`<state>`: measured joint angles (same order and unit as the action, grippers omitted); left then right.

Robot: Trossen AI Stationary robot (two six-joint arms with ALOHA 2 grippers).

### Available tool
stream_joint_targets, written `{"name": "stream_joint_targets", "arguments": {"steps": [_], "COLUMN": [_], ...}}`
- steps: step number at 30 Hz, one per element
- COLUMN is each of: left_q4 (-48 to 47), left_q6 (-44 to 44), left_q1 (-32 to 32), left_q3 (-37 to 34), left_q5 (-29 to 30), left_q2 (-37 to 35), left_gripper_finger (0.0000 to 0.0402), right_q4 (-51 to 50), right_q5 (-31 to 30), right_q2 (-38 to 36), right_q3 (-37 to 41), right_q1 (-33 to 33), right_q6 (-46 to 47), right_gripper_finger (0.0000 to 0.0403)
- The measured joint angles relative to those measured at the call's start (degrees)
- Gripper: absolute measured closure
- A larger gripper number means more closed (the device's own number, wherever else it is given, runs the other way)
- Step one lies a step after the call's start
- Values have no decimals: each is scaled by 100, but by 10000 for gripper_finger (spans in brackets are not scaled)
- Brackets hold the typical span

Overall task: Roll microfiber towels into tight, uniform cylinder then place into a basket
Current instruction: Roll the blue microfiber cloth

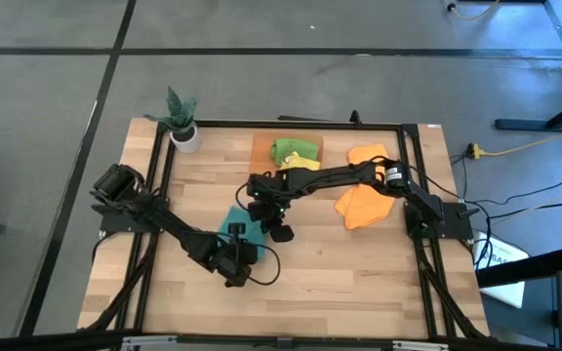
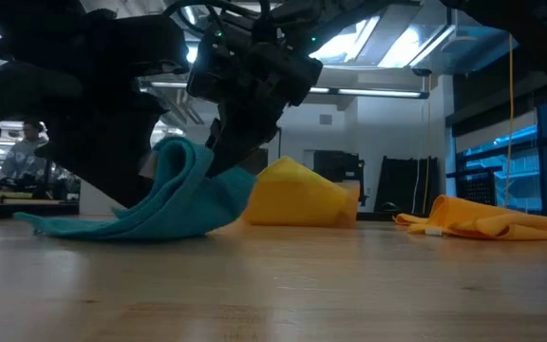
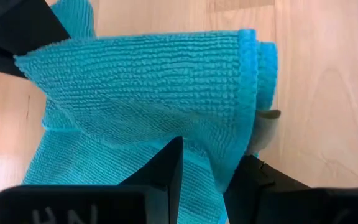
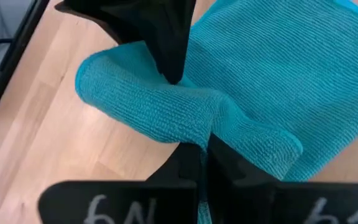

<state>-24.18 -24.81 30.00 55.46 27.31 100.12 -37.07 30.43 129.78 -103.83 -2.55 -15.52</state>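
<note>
**Both end effectors on the teal towel at mid-counter**

I have both arms meeting over the soft teal microfiber towel [image 1: 234,220], which lies partly folded on the pale wooden counter [image 1: 310,273], a little left of centre. My right end effector [image 4: 202,146] reaches in from the right side and is clenched on a raised fold of that teal cloth; in my right wrist view the two dark fingers [image 4: 185,165] press together with the fabric pinched between them. My left end effector [image 3: 210,168] comes up from the near left and meets the same towel at its near edge. Its fingers [image 3: 163,168] stand apart with a thick, rolled bunch of teal cloth sitting between them, so I am grasping the towel on this side too.

In the low view the teal towel is lifted into a peak where I hold it, and the rest trails flat onto the counter.

The shallow translucent orange basket [image 1: 261,146] sits at the far edge, near the middle, with a rolled green towel [image 1: 286,149] and a yellow towel [image 1: 303,160] in it. Two orange towels [image 1: 363,208] lie loose on the right side of the counter, well apart from the teal one. A small white pot with a green plant [image 1: 183,129] stands at the far left corner.
</note>
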Motion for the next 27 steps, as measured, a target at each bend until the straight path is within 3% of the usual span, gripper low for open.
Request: {"name": "stream_joint_targets", "arguments": {"steps": [7,14,23,27], "left_q4": [-164,-1007,-1146,-1140], "left_q6": [-35,-599,-627,-613], "left_q1": [228,474,655,697], "left_q3": [0,0,0,0], "left_q5": [-56,-66,-64,-52], "left_q2": [-124,-540,-865,-907], "left_gripper_finger": [315,315,315,315], "right_q4": [-343,-1036,-2053,-2221], "right_q5": [16,43,557,1401], "right_q2": [0,0,0,84], "right_q3": [0,0,0,-7], "right_q1": [-39,-33,37,65], "right_q6": [25,243,641,650], "right_gripper_finger": [396,396,396,396]}}
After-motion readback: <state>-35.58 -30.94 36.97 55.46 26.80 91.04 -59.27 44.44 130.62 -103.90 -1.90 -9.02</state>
